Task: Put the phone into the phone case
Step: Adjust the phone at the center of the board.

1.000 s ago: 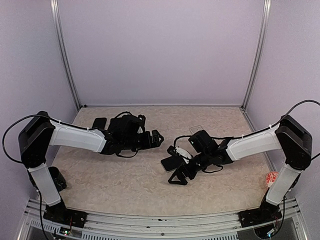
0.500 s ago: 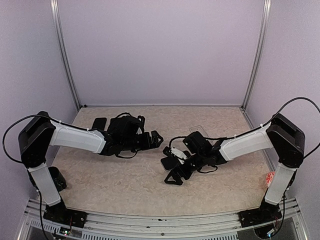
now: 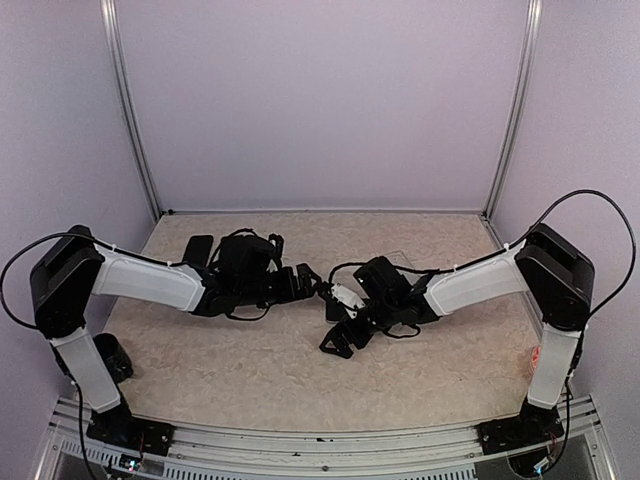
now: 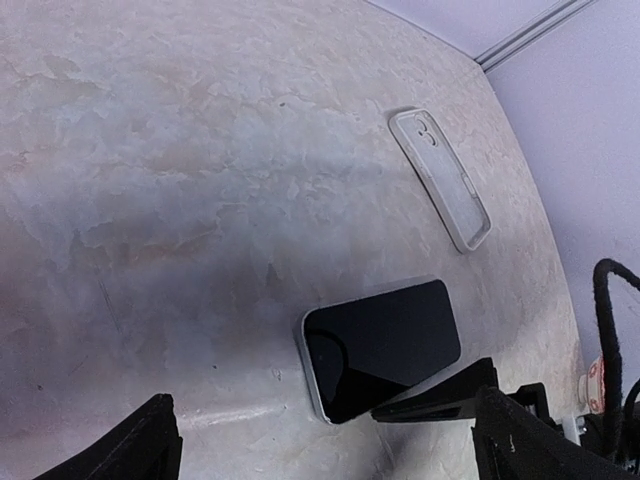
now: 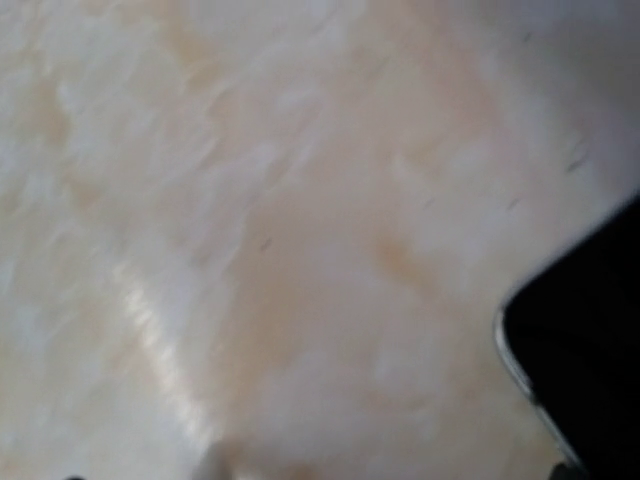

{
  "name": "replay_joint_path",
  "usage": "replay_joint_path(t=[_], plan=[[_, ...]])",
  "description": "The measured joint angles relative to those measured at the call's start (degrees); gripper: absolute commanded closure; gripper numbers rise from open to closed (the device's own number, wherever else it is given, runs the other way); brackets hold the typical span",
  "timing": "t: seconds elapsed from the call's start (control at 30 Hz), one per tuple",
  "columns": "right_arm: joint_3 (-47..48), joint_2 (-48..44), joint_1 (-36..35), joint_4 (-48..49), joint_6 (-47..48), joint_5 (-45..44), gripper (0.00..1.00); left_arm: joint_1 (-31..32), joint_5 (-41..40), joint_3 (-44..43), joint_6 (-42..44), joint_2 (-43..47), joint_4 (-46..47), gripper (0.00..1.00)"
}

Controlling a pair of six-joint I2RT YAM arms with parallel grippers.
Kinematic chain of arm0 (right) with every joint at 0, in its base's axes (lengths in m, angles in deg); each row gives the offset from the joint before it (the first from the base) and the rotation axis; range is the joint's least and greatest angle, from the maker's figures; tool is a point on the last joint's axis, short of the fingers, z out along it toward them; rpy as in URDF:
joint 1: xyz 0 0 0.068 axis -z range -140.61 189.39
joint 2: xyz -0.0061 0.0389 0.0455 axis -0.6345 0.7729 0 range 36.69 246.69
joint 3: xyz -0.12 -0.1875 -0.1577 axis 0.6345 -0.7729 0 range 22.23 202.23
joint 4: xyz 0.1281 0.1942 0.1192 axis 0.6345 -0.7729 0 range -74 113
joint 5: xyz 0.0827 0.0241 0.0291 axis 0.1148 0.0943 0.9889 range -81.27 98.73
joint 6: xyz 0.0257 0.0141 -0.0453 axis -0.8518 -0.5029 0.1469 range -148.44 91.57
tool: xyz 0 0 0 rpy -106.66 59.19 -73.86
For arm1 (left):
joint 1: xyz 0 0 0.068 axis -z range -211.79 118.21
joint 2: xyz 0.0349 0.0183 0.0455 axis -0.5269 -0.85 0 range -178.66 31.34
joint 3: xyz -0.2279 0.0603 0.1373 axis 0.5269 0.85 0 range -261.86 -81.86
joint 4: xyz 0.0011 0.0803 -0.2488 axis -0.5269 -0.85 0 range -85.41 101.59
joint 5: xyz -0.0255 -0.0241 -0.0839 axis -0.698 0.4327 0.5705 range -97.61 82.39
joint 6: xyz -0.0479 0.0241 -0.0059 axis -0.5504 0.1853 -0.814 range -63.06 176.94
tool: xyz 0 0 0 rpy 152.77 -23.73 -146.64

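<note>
Phone (image 4: pixel 380 345) is lying flat, screen up, on the table (image 4: pixel 200 150), well apart from the empty case (image 4: pixel 440 178) further back. My left gripper (image 4: pixel 320 415) hangs over it with its fingers spread wide. My right gripper (image 3: pixel 338 338) is at the phone's edge, and I can't tell if it's apart or together. The phone looks stiff and slick, so I'd pinch the long edges. The case looks light and will probably skid.

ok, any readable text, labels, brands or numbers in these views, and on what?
None legible in any view.
On the phone: screen black, nothing showing.
On the phone case: clear shell, no print visible.
On the red-and-white item at the table's right edge: may carry print, but too small to read.
</note>
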Motion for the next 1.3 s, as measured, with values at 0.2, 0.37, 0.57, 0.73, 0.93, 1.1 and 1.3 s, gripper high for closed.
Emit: replay_joint_path(t=[0.2,0.37,0.57,0.73,0.93,1.1,1.3], plan=[[2.62,2.69,0.11,0.48,2.62,-2.84,0.0,-0.28,-0.68,1.9,-0.44,1.79,1.64,0.01],[3.87,4.09,1.11,1.31,5.01,-2.91,0.0,-0.57,-1.25,3.02,-1.16,2.38,2.62,0.01],[3.65,3.74,3.56,2.69,8.44,-0.17,0.0,-0.55,-1.14,3.61,-1.18,3.26,3.1,0.01],[1.01,-1.4,5.22,3.06,12.46,0.28,0.0,-0.46,-0.7,3.69,-1.16,3.39,3.23,0.01],[-1.92,-6.91,8.52,3.69,17.22,-0.26,0.0,-0.37,-0.07,3.69,-1.14,3.39,4.0,0.01],[-2.19,-7.17,11.67,2.91,21.75,-1.09,0.0,-0.17,0.81,3.69,-1.16,3.3,4.5,0.01],[-1.22,-6.75,14.32,0.28,27.04,-0.26,0.01,0.31,1.25,3.69,-1.16,2.89,4.83,0.01]])
